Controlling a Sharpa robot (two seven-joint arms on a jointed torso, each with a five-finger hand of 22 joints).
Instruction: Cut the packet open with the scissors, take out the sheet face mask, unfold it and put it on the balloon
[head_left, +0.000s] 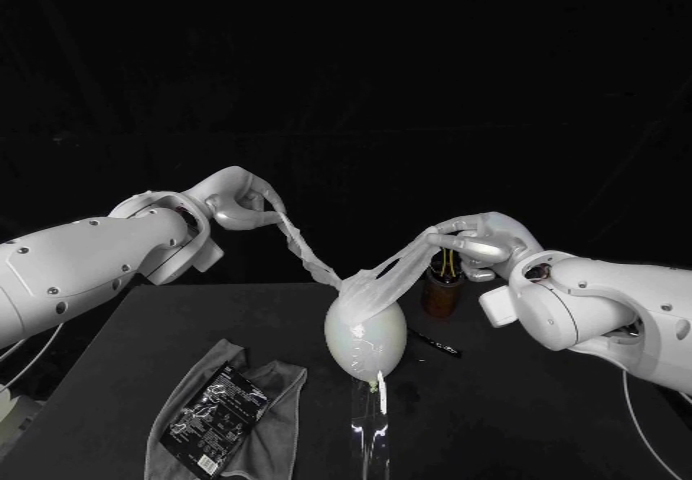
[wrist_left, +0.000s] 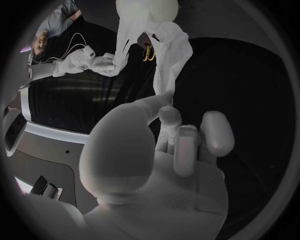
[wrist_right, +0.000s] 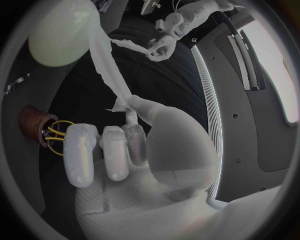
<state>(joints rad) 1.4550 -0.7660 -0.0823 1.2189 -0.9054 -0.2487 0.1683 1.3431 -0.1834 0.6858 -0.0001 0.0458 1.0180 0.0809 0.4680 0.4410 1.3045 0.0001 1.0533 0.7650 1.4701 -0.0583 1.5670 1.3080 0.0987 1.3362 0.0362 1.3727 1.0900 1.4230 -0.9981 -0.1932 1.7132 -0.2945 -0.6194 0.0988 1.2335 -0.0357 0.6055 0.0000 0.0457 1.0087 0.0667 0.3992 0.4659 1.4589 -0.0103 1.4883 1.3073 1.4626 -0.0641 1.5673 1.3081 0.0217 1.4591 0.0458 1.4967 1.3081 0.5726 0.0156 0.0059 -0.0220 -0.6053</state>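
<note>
Black table (head_left: 548, 400) lies under the balloon (head_left: 364, 335) in the head view, sheet face mask (head_left: 310, 255) draped over it, 2 ends pinched by left hand (head_left: 242, 208) and right hand (head_left: 483, 243); left, then right wrist view: limp, stretched, probably slippery and tearable, so grip edges.

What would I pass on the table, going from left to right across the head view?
Packet lying on a grey cloth → balloon → brown jar.
</note>
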